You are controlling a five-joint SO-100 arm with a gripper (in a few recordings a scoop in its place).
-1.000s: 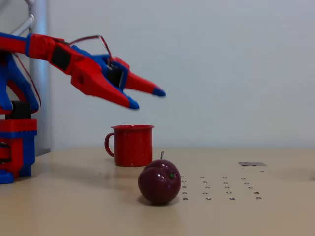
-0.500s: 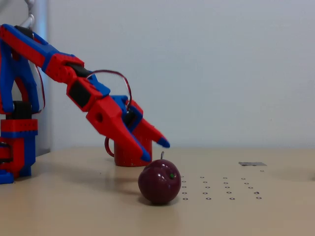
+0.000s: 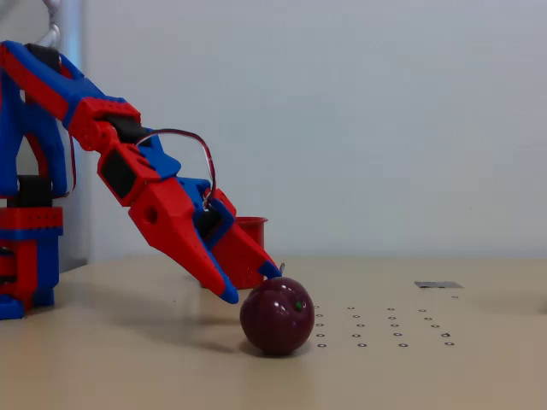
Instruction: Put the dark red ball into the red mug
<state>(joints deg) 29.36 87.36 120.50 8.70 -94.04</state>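
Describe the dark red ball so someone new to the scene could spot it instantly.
Start at the red and blue arm's claw, angled down over the beige table in the fixed view. Just right of its tips sits the dark red ball, nearer the camera than the red mug. It is the glossy maroon sphere with a tiny green dot and a short stem.

Soft, even, slightly hazy light; faint shadows fall on the table [image 3: 171, 376].
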